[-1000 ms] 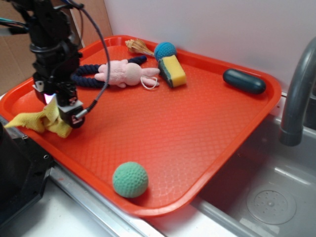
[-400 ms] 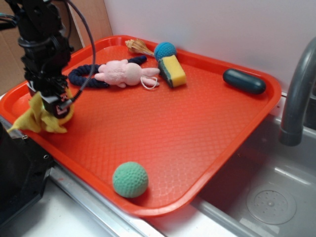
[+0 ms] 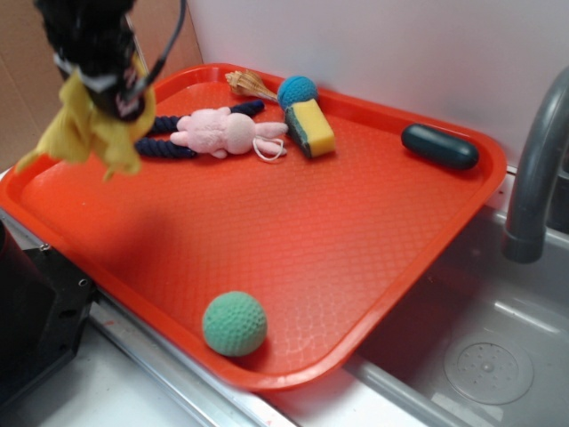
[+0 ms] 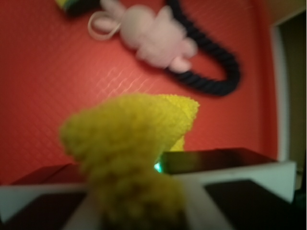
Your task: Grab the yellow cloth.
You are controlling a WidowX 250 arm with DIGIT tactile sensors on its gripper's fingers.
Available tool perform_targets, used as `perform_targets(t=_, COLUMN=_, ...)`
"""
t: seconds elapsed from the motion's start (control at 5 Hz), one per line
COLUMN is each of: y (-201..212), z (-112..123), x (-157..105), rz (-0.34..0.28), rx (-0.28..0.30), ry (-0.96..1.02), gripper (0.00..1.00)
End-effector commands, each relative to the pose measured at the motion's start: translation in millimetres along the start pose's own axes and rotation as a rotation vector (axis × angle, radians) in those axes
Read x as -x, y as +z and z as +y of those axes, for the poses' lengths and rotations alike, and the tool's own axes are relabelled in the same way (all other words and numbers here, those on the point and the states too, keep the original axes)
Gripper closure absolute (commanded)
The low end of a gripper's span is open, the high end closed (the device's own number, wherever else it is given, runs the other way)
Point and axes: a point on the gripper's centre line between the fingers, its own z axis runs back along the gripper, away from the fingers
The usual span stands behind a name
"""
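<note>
The yellow cloth (image 3: 89,133) hangs in the air above the left end of the orange tray (image 3: 293,222), bunched and drooping in floppy folds. My gripper (image 3: 105,89) is shut on its top. In the wrist view the yellow cloth (image 4: 129,143) fills the middle, pinched between my two fingers, with the tray far below it. The gripper's (image 4: 136,191) fingertips are buried in the fabric.
A pink plush toy (image 3: 227,132) and a dark blue rope ring (image 3: 164,142) lie at the tray's back left. A yellow-and-teal sponge (image 3: 311,127), a blue ball (image 3: 297,91) and a dark oval (image 3: 439,146) sit along the back. A green ball (image 3: 235,324) rests near the front. Sink and faucet (image 3: 533,169) at right.
The gripper has risen with the yellow cloth in it. The cloth lay on the tray's left edge a second ago and now hangs clear above it.
</note>
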Motion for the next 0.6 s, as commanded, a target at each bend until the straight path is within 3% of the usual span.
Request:
perform_targets(t=0.0, y=70.0, z=20.4, x=-25.8, rz=-0.077, rx=0.126, ry=0.168, gripper=1.0)
perform_targets(t=0.2, y=71.9, z=21.4, x=-31.6, rz=-0.079, rx=0.111, ry=0.18, gripper=1.0)
perform_targets(t=0.4, y=67.3, z=18.2, x=-35.5, rz=-0.067, rx=0.009, ry=0.154, gripper=1.0)
